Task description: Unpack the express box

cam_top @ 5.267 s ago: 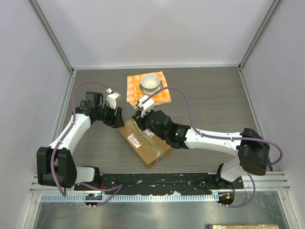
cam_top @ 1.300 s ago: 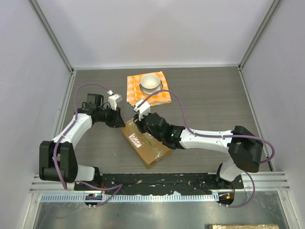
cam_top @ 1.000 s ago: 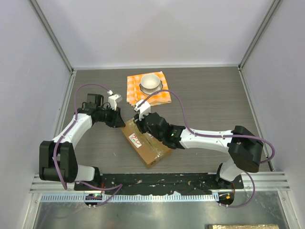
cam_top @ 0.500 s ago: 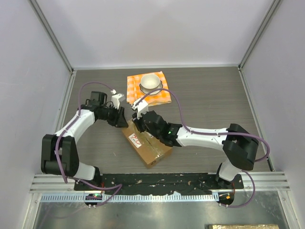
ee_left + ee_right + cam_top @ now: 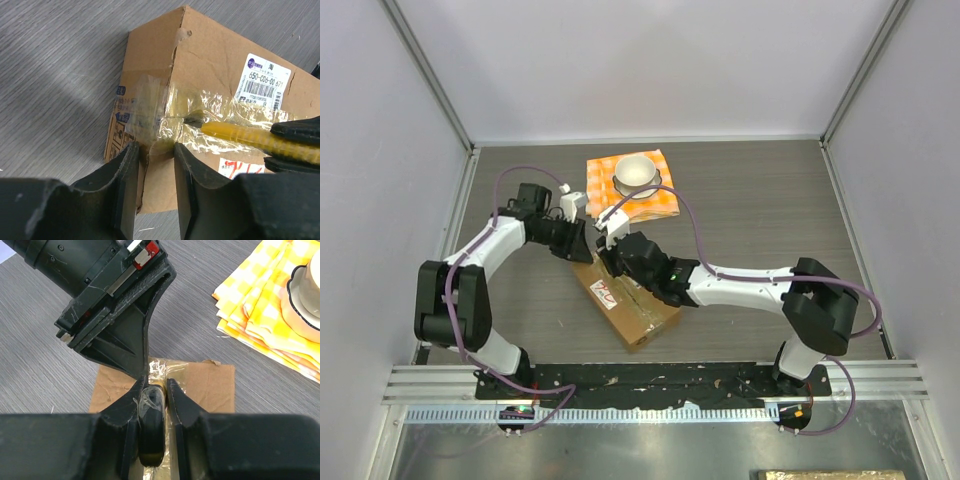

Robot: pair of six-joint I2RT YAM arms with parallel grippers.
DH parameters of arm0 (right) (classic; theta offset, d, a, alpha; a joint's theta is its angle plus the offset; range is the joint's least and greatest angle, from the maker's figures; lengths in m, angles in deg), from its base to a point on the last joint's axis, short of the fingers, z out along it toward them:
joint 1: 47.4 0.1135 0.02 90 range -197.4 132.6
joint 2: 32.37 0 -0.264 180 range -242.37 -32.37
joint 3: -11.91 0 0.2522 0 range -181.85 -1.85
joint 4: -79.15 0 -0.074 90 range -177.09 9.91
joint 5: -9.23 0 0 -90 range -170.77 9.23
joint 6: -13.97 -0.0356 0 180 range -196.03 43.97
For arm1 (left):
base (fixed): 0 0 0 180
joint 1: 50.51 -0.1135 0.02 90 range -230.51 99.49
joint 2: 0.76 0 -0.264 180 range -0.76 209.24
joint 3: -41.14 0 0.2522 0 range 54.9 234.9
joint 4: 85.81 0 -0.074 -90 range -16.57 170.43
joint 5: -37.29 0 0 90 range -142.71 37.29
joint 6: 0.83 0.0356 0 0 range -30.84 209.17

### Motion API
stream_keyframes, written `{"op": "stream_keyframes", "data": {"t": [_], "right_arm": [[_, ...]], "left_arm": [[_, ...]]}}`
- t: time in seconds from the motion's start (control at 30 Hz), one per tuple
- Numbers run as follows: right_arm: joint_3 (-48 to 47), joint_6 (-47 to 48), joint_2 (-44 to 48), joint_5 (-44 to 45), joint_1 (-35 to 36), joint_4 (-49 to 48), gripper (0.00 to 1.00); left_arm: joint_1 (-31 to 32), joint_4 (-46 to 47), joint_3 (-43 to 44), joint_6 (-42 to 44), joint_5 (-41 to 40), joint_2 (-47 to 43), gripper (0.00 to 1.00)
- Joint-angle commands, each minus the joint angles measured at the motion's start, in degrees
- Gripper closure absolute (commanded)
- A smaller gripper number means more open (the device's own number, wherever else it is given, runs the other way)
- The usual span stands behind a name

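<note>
Left gripper (image 5: 155,150) slides in, jaws now parted over the express box (image 5: 215,60) at its taped end, likely to steady it while the right gripper (image 5: 152,389) clamps the yellow tool (image 5: 235,134) on the seam.

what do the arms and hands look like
Both the left arm and right arm have white links with bulky black joints, and a purple cable loops along each. The left hand and right hand are black with two flat tapered fingers; the left carries a small red tab.
</note>
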Motion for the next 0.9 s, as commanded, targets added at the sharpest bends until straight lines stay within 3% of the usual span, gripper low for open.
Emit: {"op": "stream_keyframes", "data": {"t": [0.0,0.2,0.4,0.57,0.87], "right_arm": [[1.3,-3.1,-4.6,-3.0,0.2,7.0,0.99],[1.5,-3.9,-4.2,-1.8,0.2,6.1,0.99],[2.2,-6.2,1.5,-2.1,1.0,13.0,0.99],[5.4,-10.6,6.8,-4.8,2.1,17.7,0.99],[6.5,-14.0,9.5,-6.2,2.3,23.5,0.99]], "left_arm": [[1.5,3.8,1.5,1.1,-3.3,2.8,0.67],[2.7,4.8,1.5,1.0,-4.9,4.4,0.81],[3.2,7.3,0.3,0.4,-10.4,4.5,1.0],[3.3,8.4,-0.8,-0.1,-16.8,4.0,1.0],[3.3,7.8,-1.2,-0.2,-18.1,3.4,1.0]]}}
